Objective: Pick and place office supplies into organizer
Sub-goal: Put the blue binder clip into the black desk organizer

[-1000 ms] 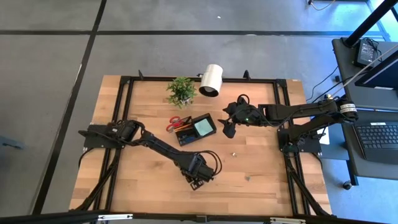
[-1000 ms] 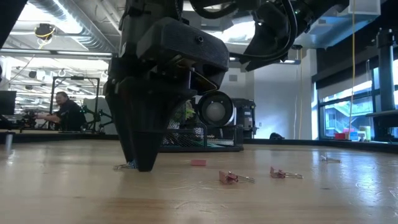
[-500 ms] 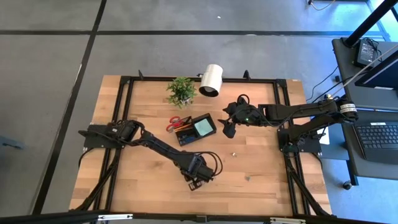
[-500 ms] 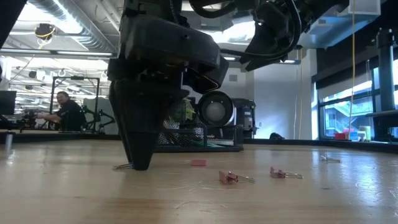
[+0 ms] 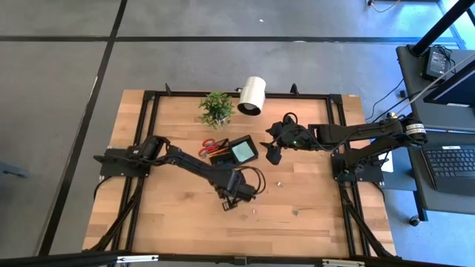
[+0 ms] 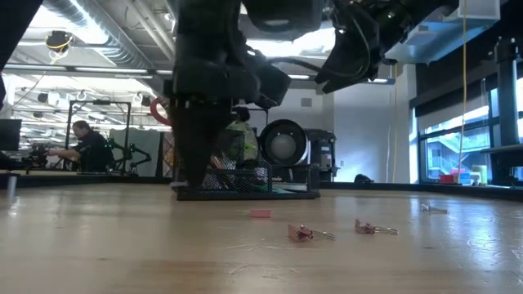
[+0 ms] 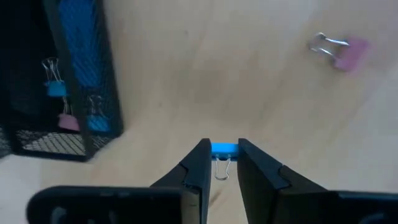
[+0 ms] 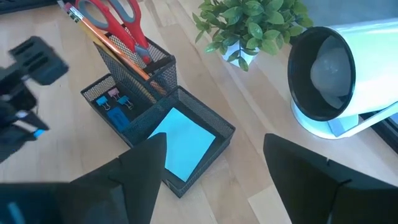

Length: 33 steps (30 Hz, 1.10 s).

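Note:
My left gripper (image 7: 222, 152) is shut on a small blue binder clip (image 7: 224, 147) and hovers above bare wood near the black mesh organizer (image 5: 234, 153). That gripper (image 5: 231, 202) stands on the organizer's near side. The organizer (image 8: 155, 118) holds red-handled scissors (image 8: 115, 15) and pencils upright in its cup, a teal note pad (image 8: 180, 143), and blue and pink clips (image 7: 59, 102) in a side compartment. My right gripper (image 8: 214, 168) stays open in the air just right of the organizer (image 5: 271, 150). My left gripper pinches the blue clip's body (image 7: 224, 147) between its two fingertips (image 7: 198, 163), coming from above and pointing down. The clip's wire handles (image 7: 222, 169) show between the fingers. The clip is lifted clear of the table.
Pink binder clips (image 6: 301, 233) (image 6: 365, 227) and a small pink piece (image 6: 260, 214) lie loose on the wood to the right and near side; one pink clip (image 7: 341, 48) shows beyond my left gripper. A green potted plant (image 5: 216, 108) and a white lamp (image 5: 252, 96) stand at the far edge.
My left gripper has shut on the blue clip that lay on the table, then risen and moved toward the far edge and the organizer, rolling a little. The clip has been lifted clear of the wood.

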Each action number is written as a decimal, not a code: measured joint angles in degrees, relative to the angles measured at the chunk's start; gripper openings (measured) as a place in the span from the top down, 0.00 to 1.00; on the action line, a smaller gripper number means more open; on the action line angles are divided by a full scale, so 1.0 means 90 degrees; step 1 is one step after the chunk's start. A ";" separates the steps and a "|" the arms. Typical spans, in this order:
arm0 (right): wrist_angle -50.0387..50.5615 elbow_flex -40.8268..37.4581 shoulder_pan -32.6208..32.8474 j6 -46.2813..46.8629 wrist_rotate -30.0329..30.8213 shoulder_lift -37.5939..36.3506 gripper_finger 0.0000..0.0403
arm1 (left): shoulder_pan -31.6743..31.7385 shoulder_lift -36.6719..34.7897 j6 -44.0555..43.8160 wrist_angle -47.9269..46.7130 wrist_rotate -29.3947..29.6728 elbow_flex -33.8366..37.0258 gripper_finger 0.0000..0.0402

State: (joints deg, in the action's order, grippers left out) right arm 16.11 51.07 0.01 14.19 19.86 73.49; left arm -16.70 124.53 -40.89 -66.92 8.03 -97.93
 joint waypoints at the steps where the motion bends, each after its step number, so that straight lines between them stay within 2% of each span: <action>1: -0.0001 0.0000 0.0000 -0.0033 0.0000 0.0000 0.32 | 0.0058 0.0000 0.0081 -0.0062 0.0012 -0.0002 0.85; 7: -0.0001 0.0000 0.0002 -0.0108 0.0000 0.0000 0.32 | 0.0413 -0.0022 0.0399 -0.0323 0.0507 -0.0015 0.85; 15: -0.0001 0.0000 0.0000 -0.0113 0.0000 0.0000 0.32 | 0.0555 -0.0119 0.0871 -0.0435 0.0576 -0.0030 0.85; 24: -0.0008 0.0000 0.0000 -0.0073 0.0002 0.0000 0.32 | 0.0645 -0.0381 0.1007 -0.0577 0.1754 -0.0034 0.85; 33: -0.0008 0.0000 0.0000 0.0173 0.0002 0.0000 0.32 | 0.0796 -0.0364 0.1201 -0.0589 0.1930 -0.0034 0.85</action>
State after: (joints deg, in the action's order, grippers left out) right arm 16.03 51.07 0.01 15.75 19.88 73.49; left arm -9.53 121.25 -30.08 -72.23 25.40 -98.24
